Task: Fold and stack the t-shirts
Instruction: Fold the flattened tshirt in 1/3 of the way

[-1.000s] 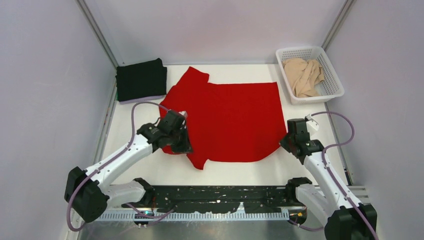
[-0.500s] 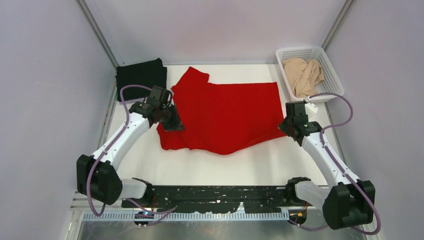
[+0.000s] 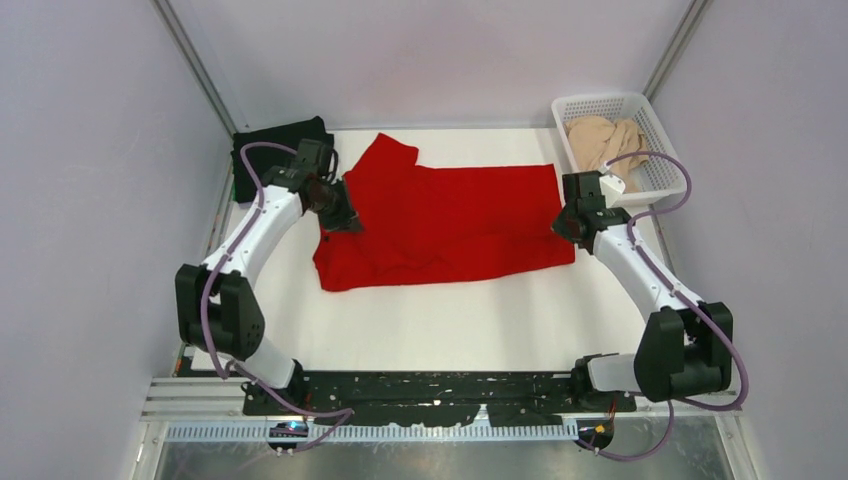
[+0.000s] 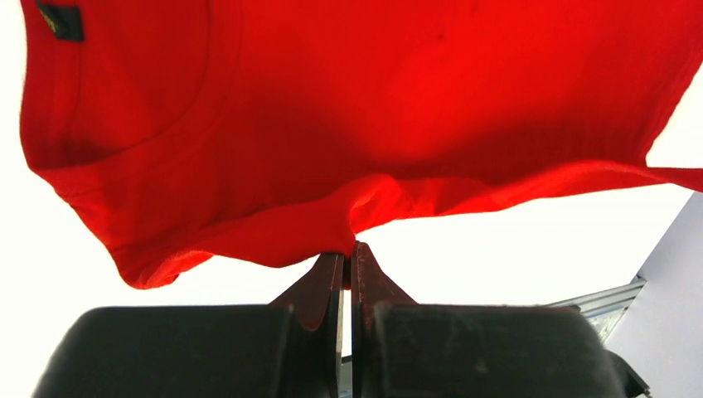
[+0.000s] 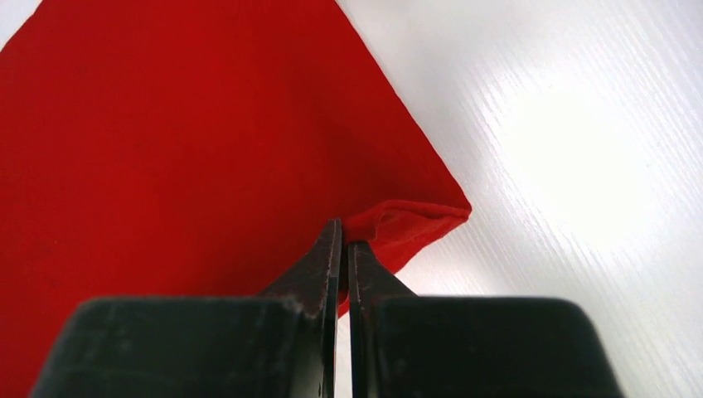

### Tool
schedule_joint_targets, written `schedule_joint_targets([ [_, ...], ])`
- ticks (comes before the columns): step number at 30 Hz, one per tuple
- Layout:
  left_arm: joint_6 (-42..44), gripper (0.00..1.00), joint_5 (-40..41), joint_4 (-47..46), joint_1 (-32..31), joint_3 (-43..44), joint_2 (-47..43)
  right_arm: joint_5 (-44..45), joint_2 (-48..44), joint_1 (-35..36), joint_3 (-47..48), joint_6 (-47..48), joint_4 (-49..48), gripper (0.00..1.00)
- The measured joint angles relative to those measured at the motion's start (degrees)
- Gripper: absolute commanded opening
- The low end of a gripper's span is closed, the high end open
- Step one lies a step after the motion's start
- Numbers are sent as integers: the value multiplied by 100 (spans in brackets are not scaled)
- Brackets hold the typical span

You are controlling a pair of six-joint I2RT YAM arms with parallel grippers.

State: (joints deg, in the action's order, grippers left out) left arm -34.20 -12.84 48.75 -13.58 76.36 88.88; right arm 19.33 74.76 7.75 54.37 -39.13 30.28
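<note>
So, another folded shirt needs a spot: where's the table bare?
Bare table: the wide band between the red t-shirt and the base rail; a thin strip behind it. Crowded: black t-shirt and left gripper far left, basket and right gripper far right.

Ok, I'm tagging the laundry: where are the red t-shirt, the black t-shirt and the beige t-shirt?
red t-shirt point(image 3: 450, 220): top external view, middle of its body.
black t-shirt point(image 3: 285, 132): top external view, near its far edge.
beige t-shirt point(image 3: 598, 140): top external view, its crumpled middle.

Right hand point(image 5: 343, 249) pinched tight on folded corner of red t-shirt point(image 5: 166, 141), white table point(image 5: 572, 149) alongside
</note>
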Motion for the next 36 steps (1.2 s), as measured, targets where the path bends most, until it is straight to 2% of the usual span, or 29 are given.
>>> schedule_joint_targets([
  [11, 361, 0, 367, 411, 105, 1906, 1893, 151, 1016, -153, 485, 22, -151, 7],
  [14, 501, 15, 573, 654, 122, 2483, 2437, 157, 1370, -203, 603, 24, -264, 13],
  [16, 577, 34, 721, 796, 133, 2841, 2756, 164, 1628, -245, 695, 22, -341, 23],
  [17, 623, 37, 769, 885, 146, 3071, 2940, 166, 1759, -267, 748, 11, -374, 32],
  [18, 658, 39, 785, 970, 164, 3346, 3150, 186, 1895, -291, 811, 4, -398, 37],
  [19, 647, 45, 787, 1032, 186, 3637, 3355, 201, 2011, -313, 872, -7, -428, 47],
  [20, 645, 58, 774, 1084, 210, 3910, 3550, 221, 2111, -332, 938, -9, -442, 53],
  [22, 684, 72, 721, 1270, 275, 4660, 4028, 260, 2308, -363, 1117, 11, -463, 84],
  [23, 688, 79, 702, 1296, 299, 4881, 4162, 269, 2367, -378, 1198, 26, -483, 91],
  [24, 706, 94, 678, 1333, 328, 5051, 4253, 273, 2387, -382, 1261, 55, -501, 99],
  [25, 723, 99, 667, 1366, 352, 5080, 4266, 273, 2387, -387, 1296, 81, -507, 98],
  [28, 726, 100, 531, 1215, 376, 4461, 3904, 240, 2341, -376, 1364, 304, -533, 96],
  [33, 654, 99, -382, 422, 387, 1718, 2293, -157, 2044, -109, 1051, 765, -695, 95],
  [36, 509, 100, -833, -83, 363, 612, 1626, -664, 1897, 264, 597, 968, -1034, 96],
])
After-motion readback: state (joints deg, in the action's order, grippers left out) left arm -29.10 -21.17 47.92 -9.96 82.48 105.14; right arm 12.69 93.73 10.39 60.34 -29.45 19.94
